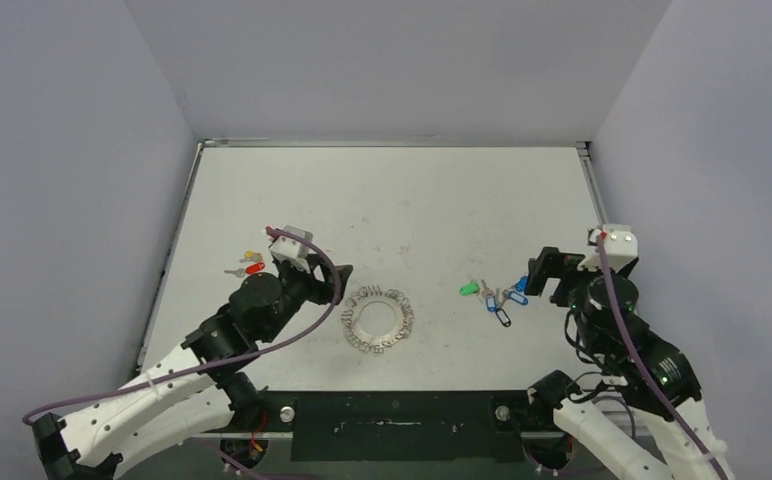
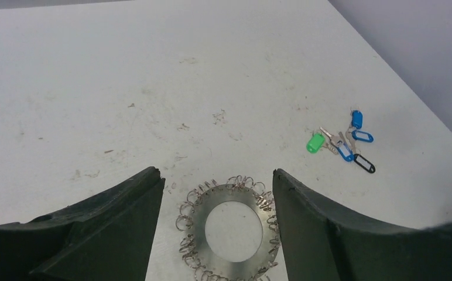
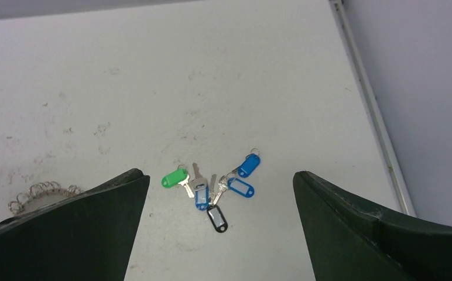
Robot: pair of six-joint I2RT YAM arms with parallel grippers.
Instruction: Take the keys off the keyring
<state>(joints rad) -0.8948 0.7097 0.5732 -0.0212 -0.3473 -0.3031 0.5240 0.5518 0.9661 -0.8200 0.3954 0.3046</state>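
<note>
From above, the ring (image 1: 354, 318) lies flat near the middle of the table (image 1: 412, 210), with the left gripper (image 1: 307, 264) just left of it. The green key (image 1: 470, 289) lies well right of the ring, beside the blue and black keys (image 1: 503, 303) and near the right gripper (image 1: 543, 272).

Left wrist: jaws spread, the ring (image 2: 198, 227) on the table between them.

Right wrist: jaws spread wide, the green key (image 3: 174, 178) lying between them, untouched.

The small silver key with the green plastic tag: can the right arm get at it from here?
Probably yes. The small silver key with the green plastic tag lies on the white table just ahead of the right arm, whose jaws stand wide open. Only blue- and black-tagged keys crowd it.
</note>
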